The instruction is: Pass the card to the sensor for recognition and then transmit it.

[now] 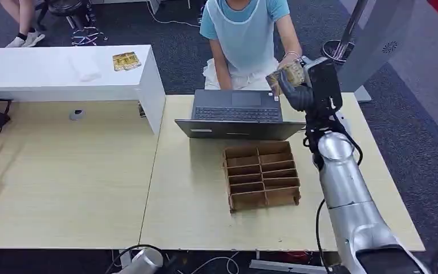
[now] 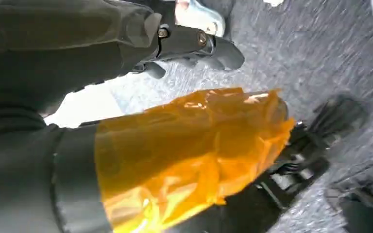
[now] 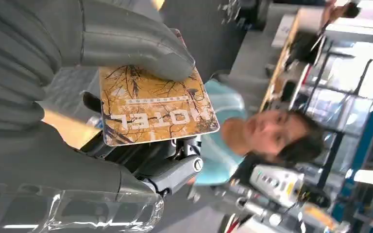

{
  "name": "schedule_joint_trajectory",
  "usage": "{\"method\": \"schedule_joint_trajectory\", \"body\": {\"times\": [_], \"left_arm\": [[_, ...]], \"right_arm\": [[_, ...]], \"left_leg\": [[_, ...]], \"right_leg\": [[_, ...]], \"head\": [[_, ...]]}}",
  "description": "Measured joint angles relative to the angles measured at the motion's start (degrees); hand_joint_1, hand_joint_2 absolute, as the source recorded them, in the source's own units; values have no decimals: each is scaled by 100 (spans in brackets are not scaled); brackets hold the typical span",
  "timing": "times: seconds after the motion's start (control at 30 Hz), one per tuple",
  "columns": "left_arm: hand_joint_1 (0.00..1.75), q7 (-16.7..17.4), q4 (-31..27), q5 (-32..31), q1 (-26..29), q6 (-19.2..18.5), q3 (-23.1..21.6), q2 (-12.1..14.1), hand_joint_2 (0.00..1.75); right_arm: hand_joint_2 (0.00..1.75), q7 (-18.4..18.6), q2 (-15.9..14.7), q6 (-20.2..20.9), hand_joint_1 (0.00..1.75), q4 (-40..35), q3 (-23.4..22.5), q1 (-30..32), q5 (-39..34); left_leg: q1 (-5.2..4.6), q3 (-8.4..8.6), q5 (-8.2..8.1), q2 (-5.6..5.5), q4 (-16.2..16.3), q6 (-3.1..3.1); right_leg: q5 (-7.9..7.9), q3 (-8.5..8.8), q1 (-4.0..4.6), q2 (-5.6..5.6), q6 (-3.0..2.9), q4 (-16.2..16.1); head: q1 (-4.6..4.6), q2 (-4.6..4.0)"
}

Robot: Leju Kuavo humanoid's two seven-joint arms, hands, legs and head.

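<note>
My right hand (image 1: pixel 300 87) is raised over the table's far edge, just right of the laptop (image 1: pixel 236 113). It pinches a brown-and-gold card (image 1: pixel 280 75) between thumb and fingers. The right wrist view shows the card (image 3: pixel 155 109) close up, printed "HOTEL", with the thumb (image 3: pixel 126 46) pressed on its face. A person in a light blue top (image 1: pixel 245 34) sits behind the laptop, and one of their hands (image 1: pixel 292 57) is right beside the card. My left hand (image 2: pixel 301 150) hangs low over grey carpet, its fingers dark and in plain view, with orange film only on the thumb.
A brown divided tray (image 1: pixel 261 176) lies on the table in front of the laptop. A white raised counter (image 1: pixel 63 71) at the back left carries more cards (image 1: pixel 126 60). A small grey puck (image 1: pixel 77 114) sits below it. A grey stand (image 1: pixel 370 40) rises at the back right.
</note>
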Motion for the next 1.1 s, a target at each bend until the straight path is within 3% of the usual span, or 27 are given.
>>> {"method": "schedule_joint_trajectory", "body": {"times": [0.2,0.43,0.5,0.6,0.67,0.9,1.1], "left_arm": [[0,-372,24,-68,-56,-513,0,267,0],[0,-472,35,11,-70,-301,0,391,0],[0,-411,57,373,-64,21,37,406,0],[0,-405,59,1643,55,1064,715,297,0],[0,-563,59,2028,110,1358,1201,256,0],[0,-737,59,2359,179,1494,2027,240,0],[0,-1305,59,2992,406,1397,2717,363,0]], "right_arm": [[175,214,400,4,168,315,496,-561,-317],[175,256,500,-129,166,553,706,-787,-413],[175,258,498,-182,169,629,730,-818,-411],[175,256,445,-260,168,640,736,-816,-398],[175,256,358,-267,168,640,734,-813,-395],[175,256,236,-265,168,636,734,-799,-387],[175,249,43,-234,164,426,736,-688,-470]], "left_leg": [[27,-24,30,-21,-2,-33],[33,-34,54,-18,-2,-37],[33,-35,54,-14,-1,-38],[33,-36,54,-7,0,-38],[33,-39,54,-8,1,-38],[33,-45,48,0,1,-34],[33,-47,44,4,0,-31]], "right_leg": [[22,-16,19,-21,-34,3],[51,-25,25,-21,-43,3],[56,-29,24,-15,-41,2],[57,-34,24,-6,-39,1],[57,-36,24,-7,-39,1],[55,-46,24,5,-37,1],[54,-50,24,10,-36,0]], "head": [[0,0],[2,0],[2,0],[0,0],[2,0],[2,0],[2,0]]}}
